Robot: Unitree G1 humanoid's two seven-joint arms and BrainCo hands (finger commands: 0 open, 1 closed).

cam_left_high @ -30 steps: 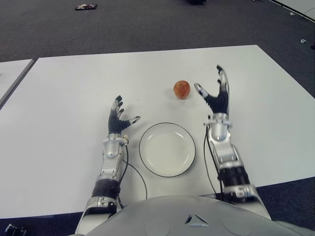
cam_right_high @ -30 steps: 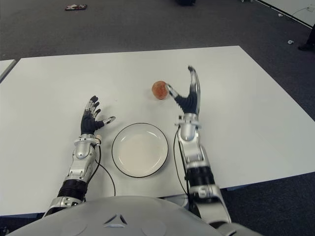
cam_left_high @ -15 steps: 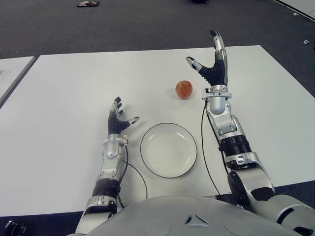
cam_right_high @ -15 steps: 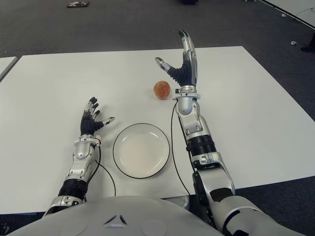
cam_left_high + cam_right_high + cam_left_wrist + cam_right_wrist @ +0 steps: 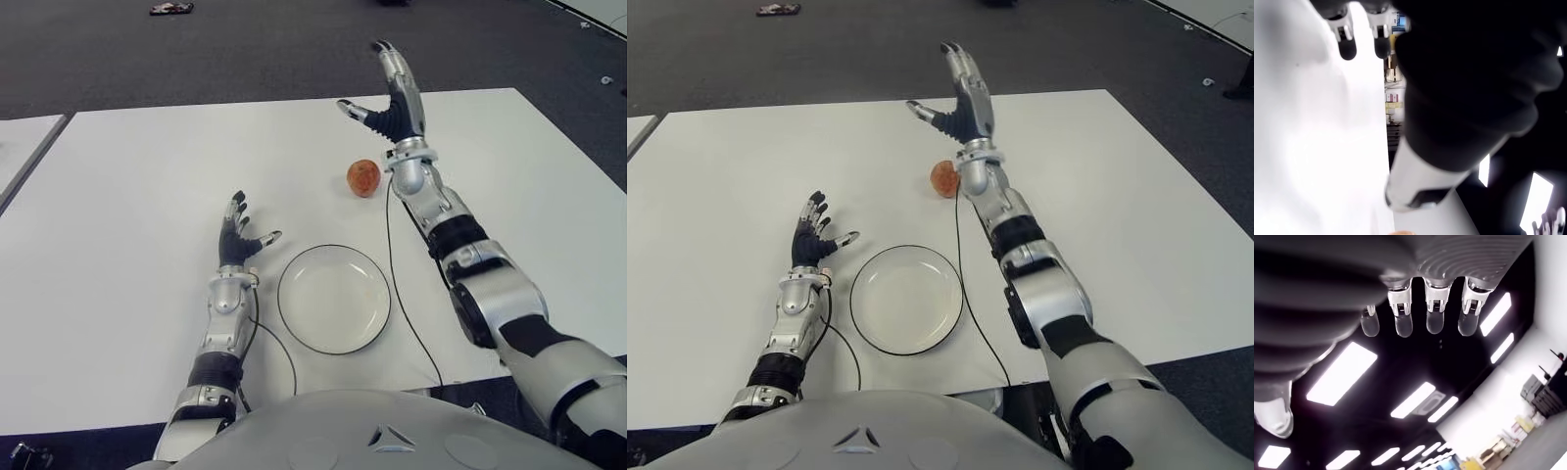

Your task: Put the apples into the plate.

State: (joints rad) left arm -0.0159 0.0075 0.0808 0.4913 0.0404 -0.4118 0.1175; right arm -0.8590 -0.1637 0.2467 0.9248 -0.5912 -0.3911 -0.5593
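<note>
Right hand (image 5: 392,93) is raised at the upper middle of the frame, past the far side of the apple (image 5: 363,177), fingers straight and pointing up, thumb spread wide toward the frame's left — it holds nothing. Its forearm slants down to the lower right corner, and in the right eye view the wrist overlaps the apple's right edge, though whether they touch cannot be told. One small reddish apple sits on the white table (image 5: 118,196) just above centre, a little beyond the plate (image 5: 334,298), which is white with a dark rim and has nothing in it. Left hand (image 5: 236,238) shows to the left of the plate, palm inward-facing, fingers loosely spread, holding nothing. As a judgement: the apple looks firm, round and smooth, light enough for one hand but ready to roll if nudged — best taken from above with fingers wrapped around its widest part, thumb opposite the fingers. The hand would need to come down and curl around it; the plate is near, so the carry is short.
</note>
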